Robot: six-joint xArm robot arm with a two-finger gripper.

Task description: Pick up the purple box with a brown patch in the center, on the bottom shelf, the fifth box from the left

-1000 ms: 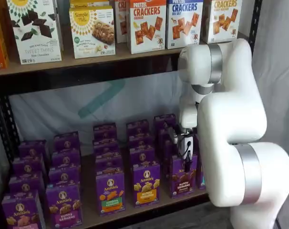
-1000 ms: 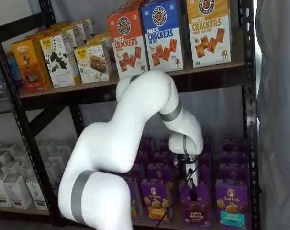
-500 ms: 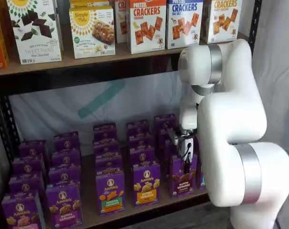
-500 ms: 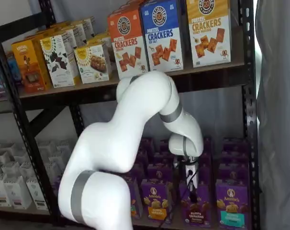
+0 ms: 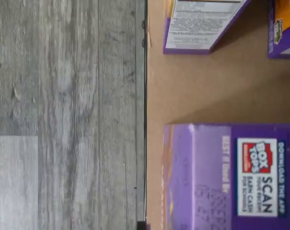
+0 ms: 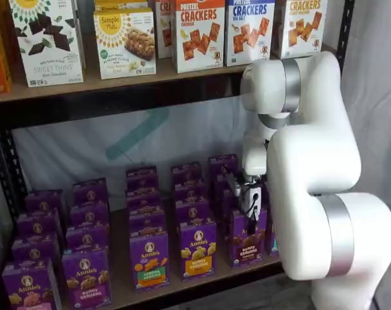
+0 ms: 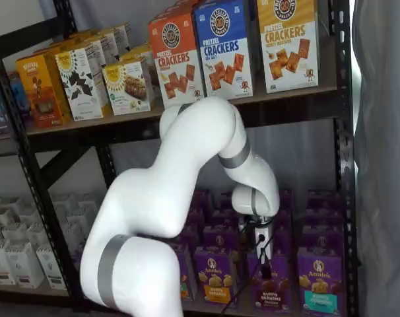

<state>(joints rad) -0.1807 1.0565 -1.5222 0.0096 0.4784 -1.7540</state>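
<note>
- We see the purple box (image 6: 248, 237) upright at the surface's (image 6: 182, 284) front edge, its brown-banded face forward.
- The hand (image 6: 251, 227) is down at it; we cannot tell its grip.

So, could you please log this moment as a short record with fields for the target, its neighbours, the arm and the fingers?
target: the purple box with the dark brown band, upright at the front of the bottom shelf
left neighbour: purple carton with an orange-yellow band
right neighbour: purple carton with a teal band
arm: white arm reaching down in front of the target
gripper: down at the target
fingers: dark, no gap discernible; state cannot be told
grasp: not confirmed
</note>
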